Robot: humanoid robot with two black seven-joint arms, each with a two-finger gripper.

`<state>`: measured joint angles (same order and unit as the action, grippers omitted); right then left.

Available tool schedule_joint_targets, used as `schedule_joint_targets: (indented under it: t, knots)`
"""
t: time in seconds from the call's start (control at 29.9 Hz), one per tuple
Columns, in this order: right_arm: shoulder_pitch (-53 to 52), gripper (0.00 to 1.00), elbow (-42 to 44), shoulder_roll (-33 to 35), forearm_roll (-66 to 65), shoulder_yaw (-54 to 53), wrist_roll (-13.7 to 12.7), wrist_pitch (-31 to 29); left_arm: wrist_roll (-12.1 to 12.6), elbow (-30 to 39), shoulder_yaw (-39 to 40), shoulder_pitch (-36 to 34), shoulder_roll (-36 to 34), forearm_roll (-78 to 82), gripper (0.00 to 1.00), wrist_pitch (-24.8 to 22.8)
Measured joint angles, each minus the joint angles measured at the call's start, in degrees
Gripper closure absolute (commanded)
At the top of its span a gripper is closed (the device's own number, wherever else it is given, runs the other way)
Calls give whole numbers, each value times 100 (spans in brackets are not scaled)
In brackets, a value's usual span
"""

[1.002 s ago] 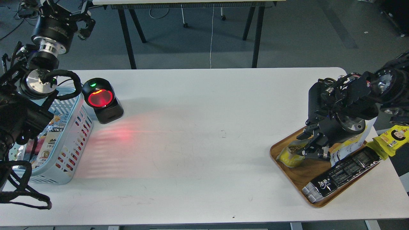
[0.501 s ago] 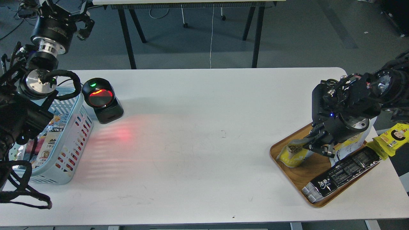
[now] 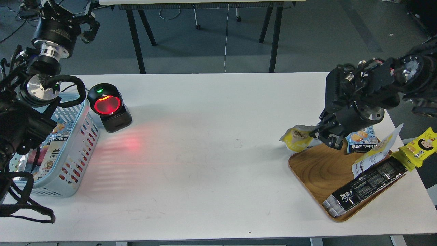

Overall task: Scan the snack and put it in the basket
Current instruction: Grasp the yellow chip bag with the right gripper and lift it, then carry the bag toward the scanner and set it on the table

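The snack [image 3: 296,138], a small pouch with a yellow lower part and a bean picture, hangs just past the left rim of the wooden tray [image 3: 317,167]. My right gripper [image 3: 315,131] is shut on its right end and holds it above the table. The pale blue basket [image 3: 80,116] stands at the table's left edge with several packets inside. My left gripper [image 3: 73,17] is raised beyond the table's far left corner, above and behind the basket. It is open and empty.
A black scanner [image 3: 108,106] with a glowing red window stands right of the basket and casts red light on the table. The tray holds a long black bar packet [image 3: 367,182], a white-yellow pouch [image 3: 375,152] and a blue-white packet [image 3: 360,138]. A yellow cartoon-face packet [image 3: 421,145] lies beside it.
My right gripper closed on the snack on the tray and lifted it up and to the left, off the tray. A blue-white packet is now uncovered. The left arm barely moved.
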<state>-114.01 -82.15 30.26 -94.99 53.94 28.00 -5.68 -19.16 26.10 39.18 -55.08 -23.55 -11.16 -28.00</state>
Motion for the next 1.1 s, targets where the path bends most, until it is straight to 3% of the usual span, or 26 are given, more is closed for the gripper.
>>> schedule_joint_targets:
  t: [0.27,0.63,1.1]
  knots:
    - [19,100,556,-1062,967,-968,-1,39,13,0,-15,-3,0,0,1,0]
    - [589,100,1037,-2408,1210,-1271,0,85,12,0,-38,-2,7,0,1,0]
    - [1260,100,1945,-3022,1201,-1279,-1,85,17,1,-58,0,2,9,1,0]
